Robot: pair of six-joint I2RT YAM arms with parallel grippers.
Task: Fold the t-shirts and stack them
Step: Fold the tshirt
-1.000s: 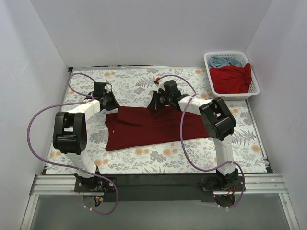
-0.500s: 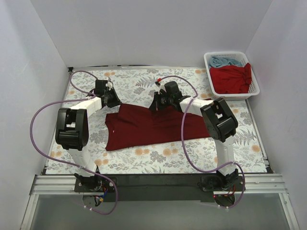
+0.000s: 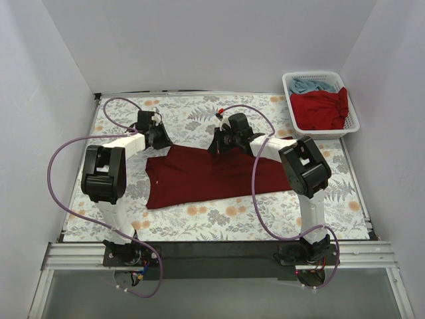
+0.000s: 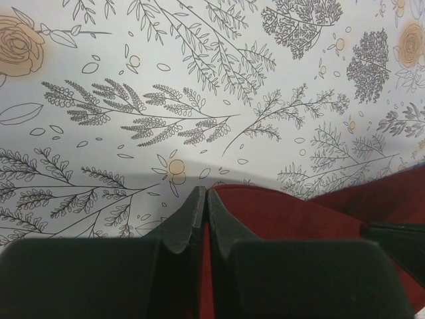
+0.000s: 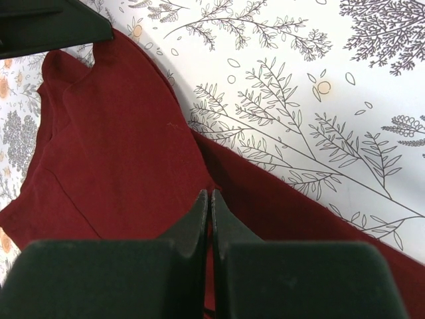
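Observation:
The dark maroon t-shirt [image 3: 206, 176] lies spread across the middle of the floral table cloth [image 3: 192, 113]. My left gripper [image 3: 159, 137] is shut on the shirt's far left corner; in the left wrist view the maroon cloth [image 4: 285, 212] runs up to the closed fingertips [image 4: 201, 193]. My right gripper [image 3: 219, 146] is shut on the shirt's far edge near its middle; the right wrist view shows a fold of the cloth [image 5: 113, 146] leading into the closed tips [image 5: 210, 194]. The brighter red t-shirt [image 3: 322, 109] and the light blue one [image 3: 309, 85] lie in the basket.
The white lattice basket [image 3: 290, 100] stands at the far right corner against the right wall. White walls enclose the table on three sides. Purple cables loop from both arms over the table. The left gripper's body [image 5: 46, 26] shows top left in the right wrist view.
My left gripper has moved a little farther away and to the right, and the shirt's far left corner has followed it. The right gripper has barely moved.

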